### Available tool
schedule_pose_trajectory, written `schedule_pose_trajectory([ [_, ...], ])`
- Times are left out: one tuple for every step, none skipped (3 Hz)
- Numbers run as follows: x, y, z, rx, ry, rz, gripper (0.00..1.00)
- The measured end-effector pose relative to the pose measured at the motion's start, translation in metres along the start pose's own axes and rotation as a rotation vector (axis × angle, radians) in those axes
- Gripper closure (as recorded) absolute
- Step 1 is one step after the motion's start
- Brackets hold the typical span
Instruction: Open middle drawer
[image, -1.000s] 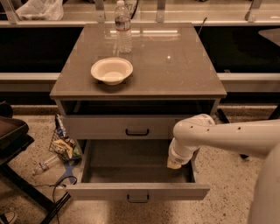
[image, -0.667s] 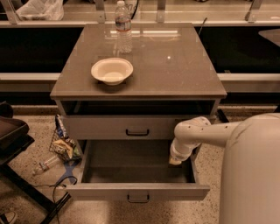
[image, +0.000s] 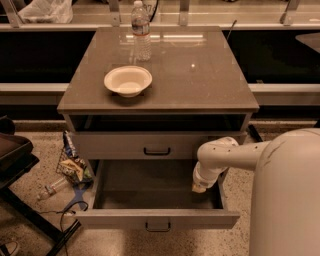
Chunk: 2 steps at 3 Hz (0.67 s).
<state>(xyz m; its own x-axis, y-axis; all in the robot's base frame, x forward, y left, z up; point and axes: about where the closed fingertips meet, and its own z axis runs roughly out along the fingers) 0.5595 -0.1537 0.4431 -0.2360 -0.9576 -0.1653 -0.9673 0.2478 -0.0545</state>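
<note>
The middle drawer (image: 115, 219) is pulled far out of the grey cabinet. It has a low flat front with a small black loop handle (image: 158, 226), and its dark grey inside (image: 150, 182) holds nothing. My gripper (image: 199, 187) hangs at the end of the white arm, over the drawer's right side, close to the right wall and well behind the handle. The taller-fronted top drawer (image: 110, 145) sits above it, with a dark gap under the tabletop. The lowest drawer is hidden below the open one.
A white bowl (image: 128, 80) and a clear water bottle (image: 142, 30) stand on the cabinet top (image: 200, 75). Snack bags and litter (image: 72, 167) lie on the floor at left, next to a black stand (image: 12, 155). My white arm body (image: 290, 195) fills the lower right.
My arm's near segment has swung in and now fills the lower right. The gripper has stayed by the drawer's right side. The drawer is as far out as before.
</note>
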Motion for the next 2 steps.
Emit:
schedule_pose_trajectory([
  [0.005, 0.053, -0.001, -0.049, 0.017, 0.047, 1.00],
  [0.018, 0.103, -0.002, -0.085, 0.020, 0.093, 1.00],
])
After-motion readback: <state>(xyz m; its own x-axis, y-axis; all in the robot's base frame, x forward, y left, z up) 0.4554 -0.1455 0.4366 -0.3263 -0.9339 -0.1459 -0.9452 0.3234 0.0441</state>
